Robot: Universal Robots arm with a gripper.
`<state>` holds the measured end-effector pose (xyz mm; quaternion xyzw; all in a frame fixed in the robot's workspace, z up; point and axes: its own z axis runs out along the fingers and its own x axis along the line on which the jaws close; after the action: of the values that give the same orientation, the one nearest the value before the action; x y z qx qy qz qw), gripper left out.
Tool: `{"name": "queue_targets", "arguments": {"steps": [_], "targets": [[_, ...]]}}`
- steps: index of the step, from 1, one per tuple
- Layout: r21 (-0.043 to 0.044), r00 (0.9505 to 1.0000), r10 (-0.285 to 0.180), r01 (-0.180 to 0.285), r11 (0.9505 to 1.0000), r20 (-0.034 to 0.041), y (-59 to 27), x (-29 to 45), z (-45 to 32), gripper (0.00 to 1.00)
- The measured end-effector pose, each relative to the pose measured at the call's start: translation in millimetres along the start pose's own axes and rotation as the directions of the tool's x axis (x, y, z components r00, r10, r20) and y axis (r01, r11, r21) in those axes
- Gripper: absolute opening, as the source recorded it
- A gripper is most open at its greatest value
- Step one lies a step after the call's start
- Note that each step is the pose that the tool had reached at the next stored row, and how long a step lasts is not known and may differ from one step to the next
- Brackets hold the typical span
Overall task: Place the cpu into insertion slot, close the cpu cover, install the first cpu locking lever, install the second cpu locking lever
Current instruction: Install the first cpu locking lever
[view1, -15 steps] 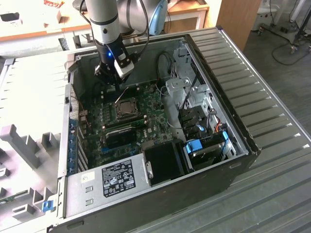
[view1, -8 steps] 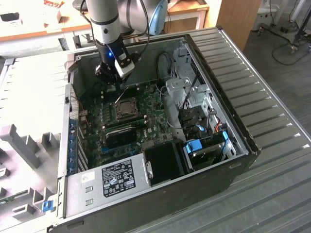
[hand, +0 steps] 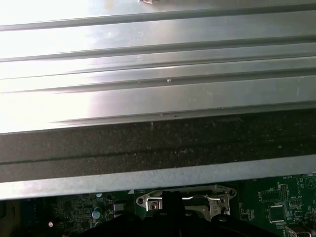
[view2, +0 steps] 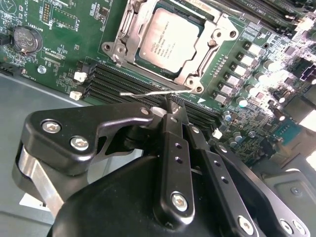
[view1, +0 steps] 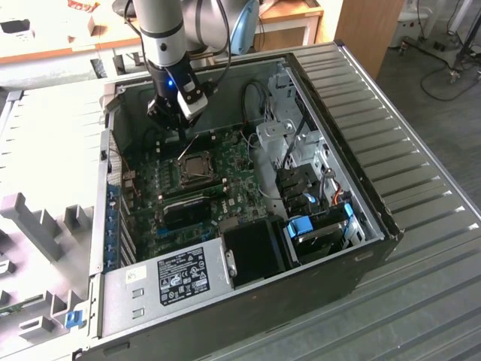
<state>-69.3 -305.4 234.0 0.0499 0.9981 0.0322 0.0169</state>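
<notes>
The cpu [view2: 168,37], a silver-tan square, lies in the insertion slot on the green motherboard. The grey metal cpu cover [view2: 216,35] is down flat around it and hides most of the slot. A thin silver locking lever [view2: 143,93] stands off along one side of the socket, raised rather than tucked down. My gripper [view2: 172,102] is shut, its black fingertips right at this lever's wire near its hinged end. In the exterior view the gripper [view1: 181,129] hangs inside the case just behind the socket [view1: 194,167]. In the first wrist view the cover's edge [hand: 185,198] peeks over my dark fingers.
Long black memory slots [view2: 118,79] run beside the lever, and a coin battery [view2: 24,38] sits farther off. The case's rear wall [hand: 158,74] rises close behind the gripper. A power supply [view1: 173,277], drive cage [view1: 316,226] and cables [view1: 255,113] crowd the case.
</notes>
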Motion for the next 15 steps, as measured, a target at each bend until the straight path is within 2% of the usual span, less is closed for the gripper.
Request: {"name": "queue_targets", "arguments": {"steps": [12, 15], "targets": [[-0.0002, 1.0, 0.0, 0.0, 1.0, 0.0001, 1.8, -1.1, 0.4, 0.1], [0.0004, 0.9999, 0.015, -0.015, 0.9999, 0.001, 1.9, -2.5, 1.0, 0.1]]}}
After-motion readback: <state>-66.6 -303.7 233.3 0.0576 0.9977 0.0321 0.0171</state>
